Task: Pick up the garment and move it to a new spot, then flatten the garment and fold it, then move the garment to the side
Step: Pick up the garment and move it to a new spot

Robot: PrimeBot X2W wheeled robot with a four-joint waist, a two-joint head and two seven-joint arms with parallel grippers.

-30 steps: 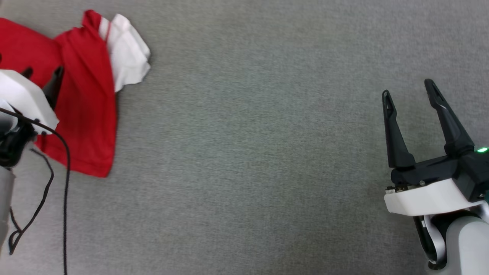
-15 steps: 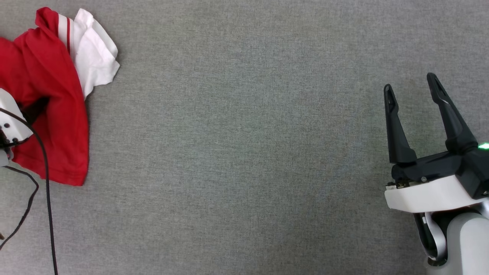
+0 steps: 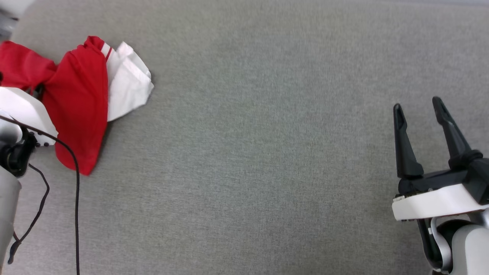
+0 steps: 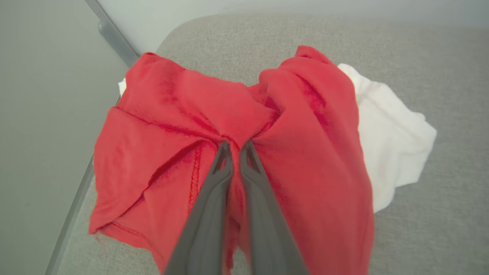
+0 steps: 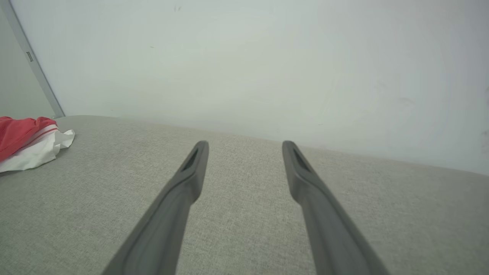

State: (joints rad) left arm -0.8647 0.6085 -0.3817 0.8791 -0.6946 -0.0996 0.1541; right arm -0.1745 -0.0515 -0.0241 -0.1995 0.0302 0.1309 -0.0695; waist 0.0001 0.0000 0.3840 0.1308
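The garment (image 3: 78,107), red with a white sleeve, lies bunched at the far left of the grey cloth surface (image 3: 259,145). In the left wrist view my left gripper (image 4: 235,147) is shut on a pinched fold of the garment (image 4: 183,114), and the red fabric gathers toward the fingertips. Its white wrist housing sits at the left edge of the head view, the fingers hidden in the cloth. My right gripper (image 3: 418,105) stands open at the lower right, far from the garment, with nothing between its fingers (image 5: 193,168). The garment (image 5: 26,143) lies at that view's left edge.
A black cable (image 3: 74,183) hangs from my left wrist over the surface. A pale wall (image 5: 244,57) rises behind the surface's far edge, with a grey vertical rail (image 4: 114,38) near the garment.
My left gripper has closed on the red fabric, which now bunches toward it. The head camera has shifted between frames. My right gripper stays open.
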